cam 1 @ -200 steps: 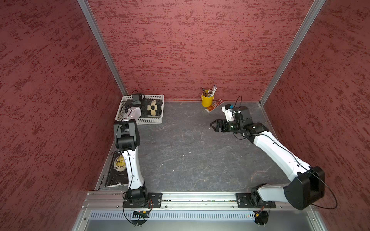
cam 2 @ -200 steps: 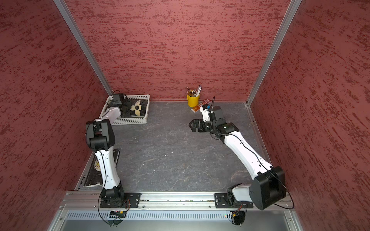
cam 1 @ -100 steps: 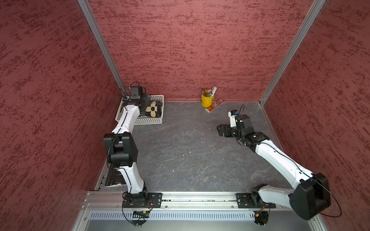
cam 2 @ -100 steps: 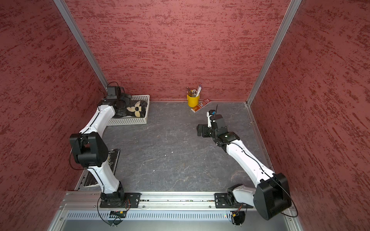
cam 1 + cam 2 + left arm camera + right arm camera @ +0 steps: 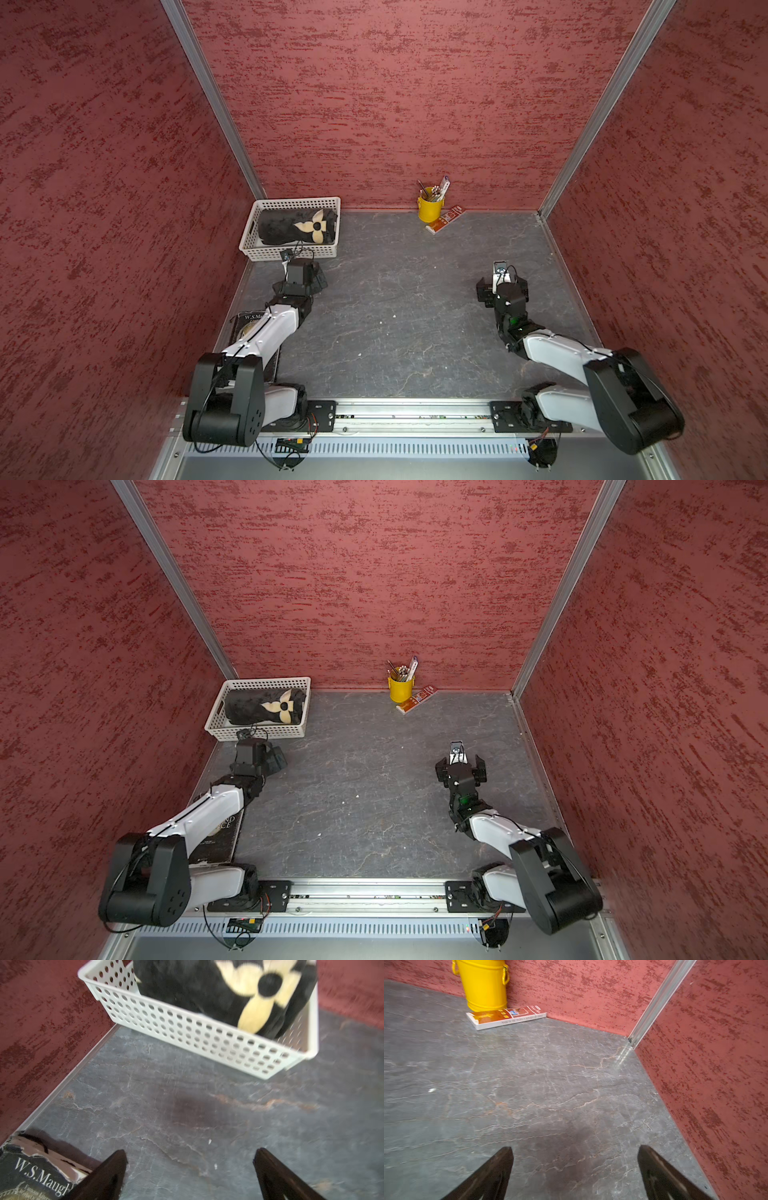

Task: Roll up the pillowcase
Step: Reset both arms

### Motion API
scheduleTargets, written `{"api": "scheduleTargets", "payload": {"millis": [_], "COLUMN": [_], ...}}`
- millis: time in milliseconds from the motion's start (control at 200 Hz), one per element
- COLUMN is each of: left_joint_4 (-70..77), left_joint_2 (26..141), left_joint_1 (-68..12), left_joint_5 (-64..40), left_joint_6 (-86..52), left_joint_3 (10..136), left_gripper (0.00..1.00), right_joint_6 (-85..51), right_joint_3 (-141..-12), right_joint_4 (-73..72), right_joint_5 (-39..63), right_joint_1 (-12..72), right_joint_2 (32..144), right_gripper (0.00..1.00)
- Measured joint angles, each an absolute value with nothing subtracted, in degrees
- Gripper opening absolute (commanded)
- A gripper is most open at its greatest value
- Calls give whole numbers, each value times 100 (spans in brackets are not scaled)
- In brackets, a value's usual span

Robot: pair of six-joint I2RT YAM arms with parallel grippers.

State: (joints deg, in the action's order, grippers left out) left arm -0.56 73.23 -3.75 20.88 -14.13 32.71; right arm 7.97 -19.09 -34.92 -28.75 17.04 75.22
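Note:
The pillowcase (image 5: 286,226) (image 5: 249,706) (image 5: 187,987) is a black plush roll with a cream flower on it. It lies inside the white basket (image 5: 291,202) (image 5: 266,680) (image 5: 187,1028) in the far left corner. My left gripper (image 5: 311,277) (image 5: 272,756) (image 5: 190,1155) hovers just in front of the basket, open, with only bare floor between its fingers. On the right side my right gripper (image 5: 502,286) (image 5: 460,766) (image 5: 575,1152) is open too, empty, and faces the back wall.
A yellow cup (image 5: 430,208) (image 5: 401,690) (image 5: 483,985) of pens stands at the back wall, with a flat orange box (image 5: 444,219) (image 5: 506,1017) beside it. Under the left arm a dark book (image 5: 249,328) (image 5: 220,837) (image 5: 31,1176) lies along the left wall. Red walls enclose three sides.
The left arm has drawn back out of the basket to just in front of it. The right arm has pulled back toward the front right. Both grippers stayed open.

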Motion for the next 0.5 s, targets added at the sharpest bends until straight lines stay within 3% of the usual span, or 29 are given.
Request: {"api": "scheduleTargets", "payload": {"millis": [225,496], "left_joint_4": [2228,3699], "left_joint_2": [8086,8510], "left_joint_1": [-5,233], "left_joint_5": [1658,412], "left_joint_6": [-676,-307], "left_joint_3": [2628,2617], "left_gripper": [100,100], "right_joint_6": [790,580], "right_joint_3": [-1903,-1835], "right_joint_4": [-5046,-5732], "right_joint_5": [-2432,-631], "right_joint_1": [1179,370], "right_joint_2": [8586,8823], "right_gripper": [99,98]}}
